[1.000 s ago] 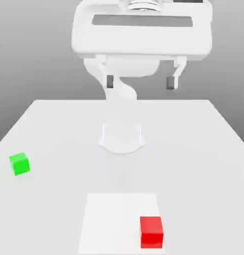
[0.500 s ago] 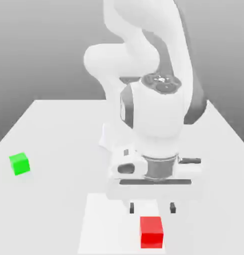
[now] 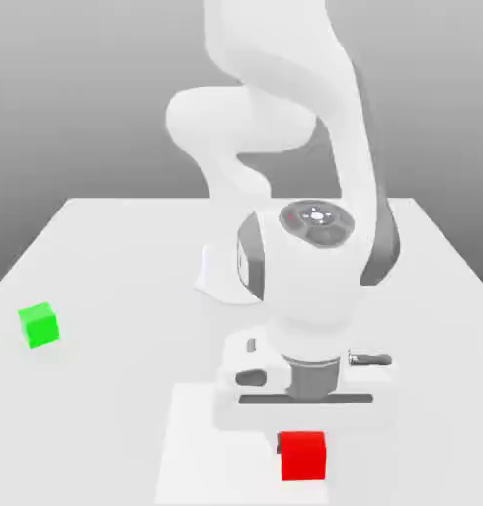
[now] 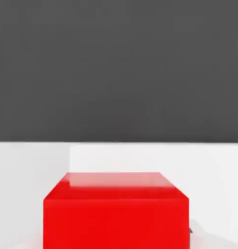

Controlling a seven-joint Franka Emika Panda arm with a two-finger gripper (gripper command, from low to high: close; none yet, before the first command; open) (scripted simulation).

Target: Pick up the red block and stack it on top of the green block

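Over at the exterior view's left, the green block [image 3: 39, 325] sits alone on the counter [image 3: 117, 257], well apart from everything else. Moving across, the white arm [image 3: 284, 128] bends down over a paler square patch [image 3: 201, 445] near the counter's front edge, and its end effector [image 3: 303, 435] sits low, right down on the red block [image 3: 303, 456], narrowed as far as the block lets it, which I take as a grip on that cube, though the fingers themselves are hidden. So the pick-up step looks in hand; next would be a straight lift, then a long carry over to the green one. I see no writing or brand anywhere.
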